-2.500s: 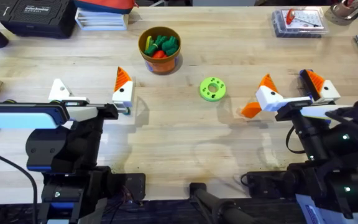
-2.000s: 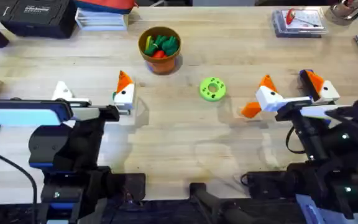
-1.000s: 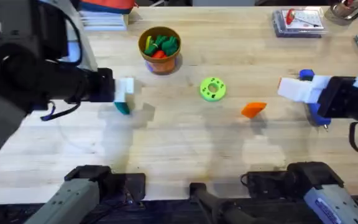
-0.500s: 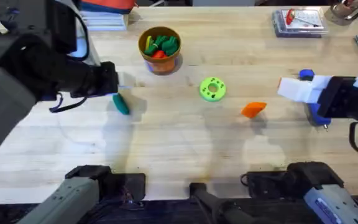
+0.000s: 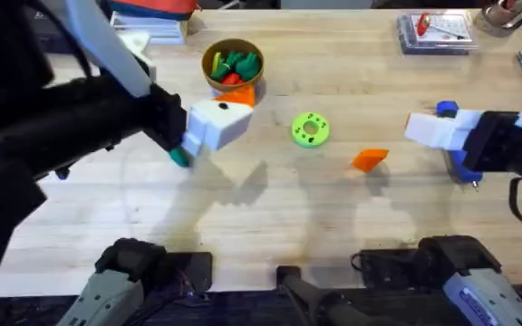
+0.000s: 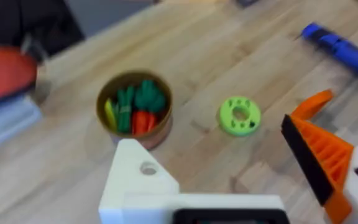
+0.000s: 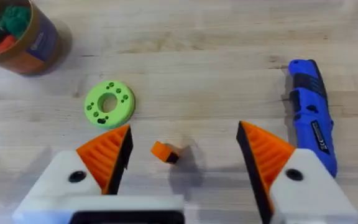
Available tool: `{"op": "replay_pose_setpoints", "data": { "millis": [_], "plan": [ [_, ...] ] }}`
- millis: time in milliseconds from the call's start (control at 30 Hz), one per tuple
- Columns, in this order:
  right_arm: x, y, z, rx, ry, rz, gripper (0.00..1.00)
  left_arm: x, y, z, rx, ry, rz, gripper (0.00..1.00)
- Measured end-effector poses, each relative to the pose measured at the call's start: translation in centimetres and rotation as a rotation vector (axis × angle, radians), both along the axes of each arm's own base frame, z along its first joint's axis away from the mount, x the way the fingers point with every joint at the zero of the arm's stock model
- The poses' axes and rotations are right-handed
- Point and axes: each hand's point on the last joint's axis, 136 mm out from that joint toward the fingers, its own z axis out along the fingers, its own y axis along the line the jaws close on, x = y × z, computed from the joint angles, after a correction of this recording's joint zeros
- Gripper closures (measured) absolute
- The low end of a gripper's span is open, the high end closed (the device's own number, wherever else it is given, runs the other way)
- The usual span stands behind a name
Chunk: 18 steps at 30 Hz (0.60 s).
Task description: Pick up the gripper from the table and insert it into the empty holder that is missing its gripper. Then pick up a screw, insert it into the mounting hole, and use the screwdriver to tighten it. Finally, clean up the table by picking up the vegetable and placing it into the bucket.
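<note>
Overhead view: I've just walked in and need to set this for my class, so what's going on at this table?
Two robot arms work at a table, and neither holds anything. The left gripper hangs open near the bucket; one of its fingers is a bare white holder with no orange tip. The loose orange tip lies on the table near the open right gripper. The screwdriver and the vegetable also lie on the table, untouched.

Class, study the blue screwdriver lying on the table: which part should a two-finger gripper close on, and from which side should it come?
Grip the blue screwdriver across its thick barrel, near the middle, coming straight down from above. It lies flat on the table with bare wood along both long sides, so the fingers probably fit either side.
</note>
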Motion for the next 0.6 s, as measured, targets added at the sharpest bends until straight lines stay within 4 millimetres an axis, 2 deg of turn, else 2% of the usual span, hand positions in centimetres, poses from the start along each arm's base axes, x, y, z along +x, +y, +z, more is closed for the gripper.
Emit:
{"op": "replay_pose_setpoints", "data": {
  "millis": [100,200,233,267,600],
  "plan": [
    [0.0,0.0,0.0,0.0,0.0,0.0,0.007,-0.5,-0.7,1.0,-0.01,-0.047,-0.051,0.015],
    [0.0,0.0,0.0,0.0,0.0,0.0,0.008,-1.0,-0.8,0.3,-0.003,-0.015,-0.072,0.015],
    [0.0,0.0,0.0,0.0,0.0,0.0,0.008,-1.7,-0.8,-0.8,0.007,0.039,-0.081,0.015],
    [0.0,0.0,0.0,0.0,0.0,0.0,0.007,-1.8,-0.8,-0.9,0.008,0.045,-0.083,0.015],
    [0.0,0.0,0.0,0.0,0.0,0.0,0.007,-1.3,-1.2,0.1,0.008,-0.028,-0.108,0.013]
  ]
}}
